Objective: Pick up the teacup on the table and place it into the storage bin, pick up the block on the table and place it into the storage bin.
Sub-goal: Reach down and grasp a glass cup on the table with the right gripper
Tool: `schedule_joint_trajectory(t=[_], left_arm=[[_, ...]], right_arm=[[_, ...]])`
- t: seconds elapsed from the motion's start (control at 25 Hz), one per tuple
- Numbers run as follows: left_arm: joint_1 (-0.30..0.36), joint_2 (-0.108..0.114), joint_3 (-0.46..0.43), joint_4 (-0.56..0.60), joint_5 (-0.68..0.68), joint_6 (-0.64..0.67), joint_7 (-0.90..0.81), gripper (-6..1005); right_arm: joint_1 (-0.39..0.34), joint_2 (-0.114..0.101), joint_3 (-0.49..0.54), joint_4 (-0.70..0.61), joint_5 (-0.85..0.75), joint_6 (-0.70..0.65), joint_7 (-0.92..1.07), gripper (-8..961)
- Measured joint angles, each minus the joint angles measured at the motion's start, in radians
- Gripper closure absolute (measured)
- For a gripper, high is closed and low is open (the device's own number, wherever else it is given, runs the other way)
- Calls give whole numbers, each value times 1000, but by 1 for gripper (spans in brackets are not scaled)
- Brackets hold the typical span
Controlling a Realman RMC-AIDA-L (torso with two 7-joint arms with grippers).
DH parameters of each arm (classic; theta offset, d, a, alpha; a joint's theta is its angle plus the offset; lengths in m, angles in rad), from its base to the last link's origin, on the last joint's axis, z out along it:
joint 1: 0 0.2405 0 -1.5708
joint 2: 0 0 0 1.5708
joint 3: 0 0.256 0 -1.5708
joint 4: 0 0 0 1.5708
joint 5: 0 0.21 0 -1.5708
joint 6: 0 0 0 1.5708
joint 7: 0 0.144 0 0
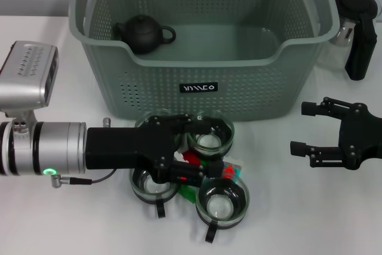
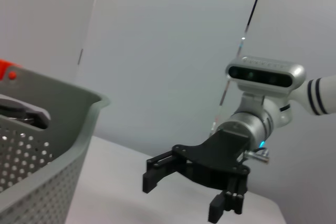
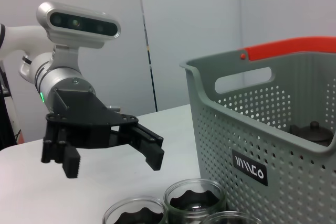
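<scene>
1. My left gripper hovers with fingers spread wide above the glass teacups and coloured blocks on the worktop.
2. My right gripper hangs open, holding nothing.
3. Behind, the storage bin, its label unreadable, holds a dark teapot.

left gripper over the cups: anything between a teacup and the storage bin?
Only the bin's own front wall. The left gripper, fingers open, hovers over the cluster of glass teacups, which sit right in front of the storage bin. A cup must clear the wall's rim. Inside, a black teapot occupies the far left corner; the rest looks free.
</scene>
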Motion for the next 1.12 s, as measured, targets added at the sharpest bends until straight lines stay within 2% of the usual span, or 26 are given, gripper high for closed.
schedule_joint_trajectory(t=[0.88,1.12], left_arm=[[-5,1,-1,-1,1,-7,3,64],[2,7,-6,4,1,5,-5,65]], right_arm=[[0,-1,4,-4,4,-1,1,8],[9,-10,-15,-19,0,-31,25,8]])
